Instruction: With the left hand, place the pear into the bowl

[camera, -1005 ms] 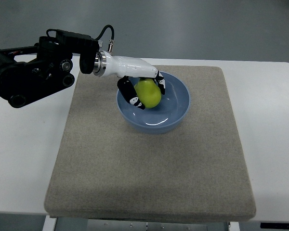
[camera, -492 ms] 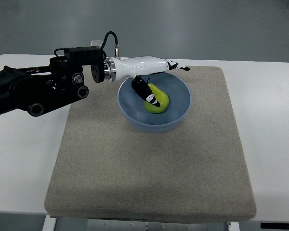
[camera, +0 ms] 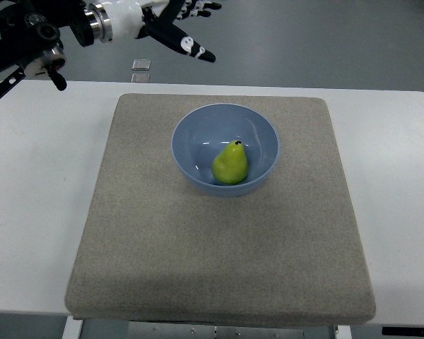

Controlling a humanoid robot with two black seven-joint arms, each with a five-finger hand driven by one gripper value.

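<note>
A green pear lies inside the blue bowl, stem end pointing away from me. The bowl stands on the grey mat toward its far middle. My left hand is raised at the top left of the view, well clear of the bowl, with its white and black fingers spread and nothing in them. The black forearm comes in from the upper left corner. The right arm does not show.
The grey mat covers most of the white table. Beyond the table's far edge lies grey floor with two small square plates.
The left hand let go of the pear in the bowl, opened, then rose and drew back to the upper left. The pear now rests alone in the bowl.
</note>
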